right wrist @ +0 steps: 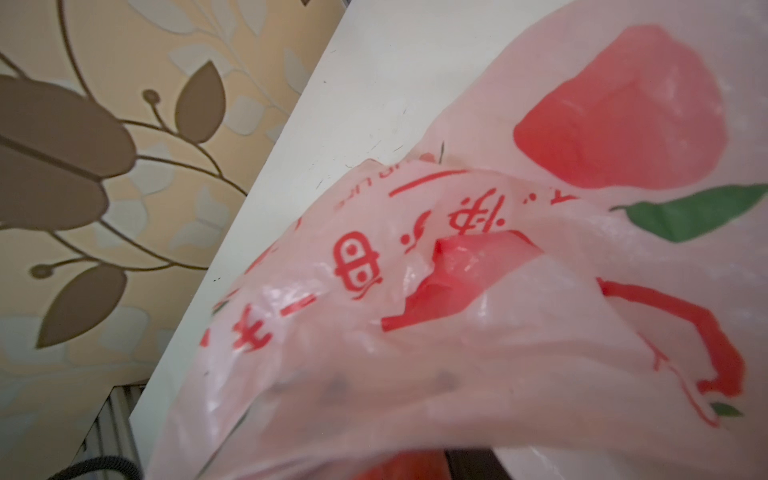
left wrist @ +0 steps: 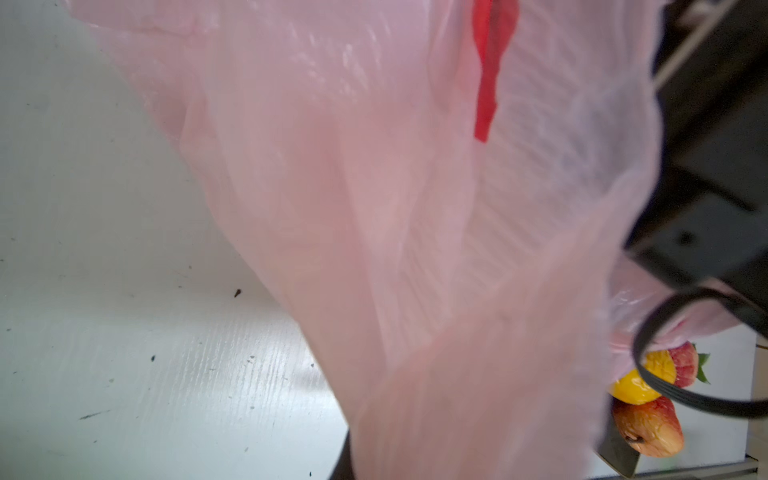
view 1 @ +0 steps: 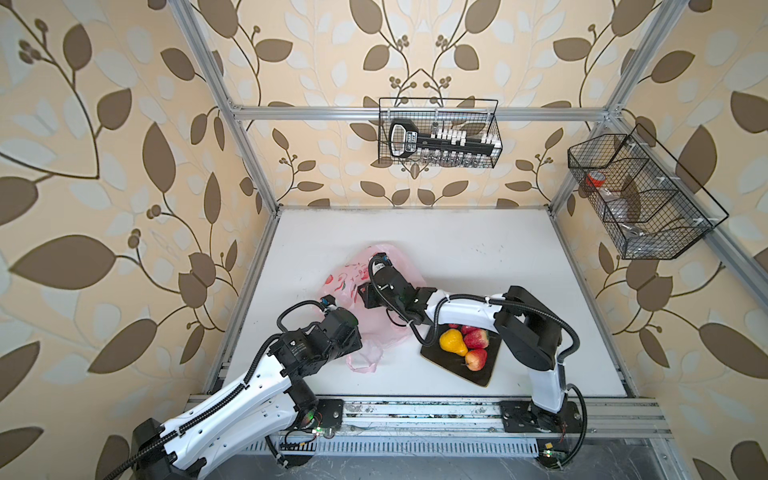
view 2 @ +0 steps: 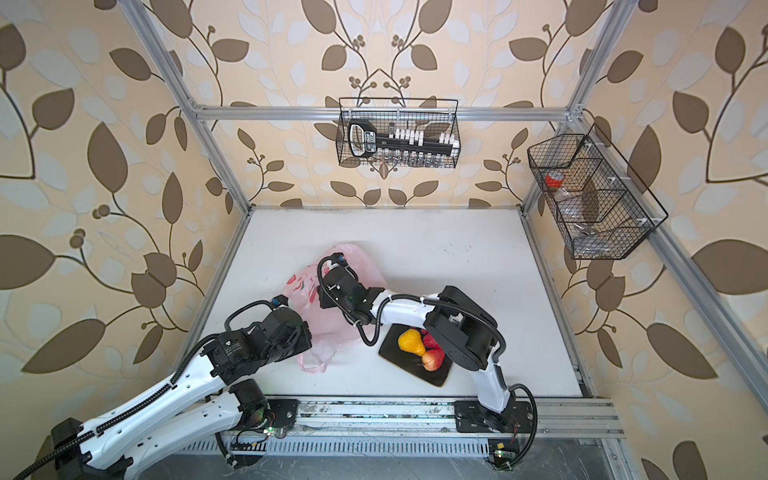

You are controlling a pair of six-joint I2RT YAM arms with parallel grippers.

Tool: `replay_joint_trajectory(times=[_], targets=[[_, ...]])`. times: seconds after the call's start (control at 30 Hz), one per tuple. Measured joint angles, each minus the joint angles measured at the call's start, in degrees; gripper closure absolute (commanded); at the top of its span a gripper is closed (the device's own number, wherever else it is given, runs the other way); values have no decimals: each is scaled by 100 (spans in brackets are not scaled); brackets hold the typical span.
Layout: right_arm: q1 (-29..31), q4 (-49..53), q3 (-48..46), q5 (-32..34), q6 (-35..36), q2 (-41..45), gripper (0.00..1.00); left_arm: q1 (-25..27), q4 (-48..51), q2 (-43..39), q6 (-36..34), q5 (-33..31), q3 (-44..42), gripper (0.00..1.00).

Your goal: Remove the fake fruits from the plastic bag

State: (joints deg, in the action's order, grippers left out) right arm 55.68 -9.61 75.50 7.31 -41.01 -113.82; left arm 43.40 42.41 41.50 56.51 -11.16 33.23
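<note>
Bag (view 1: 376, 332) was found crumpled on the worktop (view 1: 478, 257), left of centre in both top views, with one loop handle trailing toward the front edge. Pale pink film, red print and a green leaf were noted on the bag (right wrist: 457, 332) up close.

Plate (view 1: 482, 374), black and square, was set just right of the bag, near the front edge. Fruits (view 1: 476, 338) were piled on the plate, touching each other. A yellow pear (view 1: 452, 343) and at least three red ones were counted, and more red was half hidden under the right arm (view 1: 465, 309). The same fruits (left wrist: 648, 432) were caught past the film in the left wrist view. Whether any fruit was inside the bag could not be told.

Left arm (view 1: 328, 332) was held out over the bag's near left side. Left fingers were hidden under the wrist in both top views and by bag film (left wrist: 374, 208) in the wrist view. They were pressed together, but whether film was pinched between them could not be told.

Right arm was stretched across the plate's far side, with its wrist over the middle of the bag. Right fingers were covered by the wrist from above and by film draped over the lens, so spread or pressed together could not be told. A red blur was glimpsed under the film close to that lens, too unclear to name.
</note>
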Motion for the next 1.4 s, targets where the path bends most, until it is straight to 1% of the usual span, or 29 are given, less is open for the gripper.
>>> replay_joint_trajectory(times=[0.17,0.33,0.47,0.57,0.63,0.73,0.83,0.9,1.1,1.23,1.33,1.4], targets=[[0,291,-391,-505,144,595,76,0,-50,-90,109,-146,-140,100],[0,802,-857,-1027,424,1397,76,0,-61,-136,319,-308,-315,100],[0,1246,-1268,-1325,621,2286,76,0,-72,-22,402,-444,-352,100],[0,1628,-1635,-1338,691,3045,75,0,-122,149,407,-516,-352,100],[0,1899,-1915,-1220,697,3539,75,0,-201,297,407,-579,-352,100],[-11,2378,-2367,-791,605,4245,75,0,-343,522,402,-632,-350,100],[-101,2855,-2802,-260,304,4789,74,0,-476,778,391,-726,-328,100],[-177,3228,-3071,157,-28,5045,72,0,-542,962,387,-754,-273,100],[-210,3895,-3604,968,-933,5346,70,0,-734,1259,348,-868,-87,100],[-221,4044,-3740,1204,-1300,5342,67,0,-855,1427,295,-894,7,100],[-223,4061,-3849,1296,-1495,5283,62,0,-887,1547,238,-901,9,100],[-223,4076,-3936,1353,-1613,5211,55,0,-859,1622,225,-901,33,99]])
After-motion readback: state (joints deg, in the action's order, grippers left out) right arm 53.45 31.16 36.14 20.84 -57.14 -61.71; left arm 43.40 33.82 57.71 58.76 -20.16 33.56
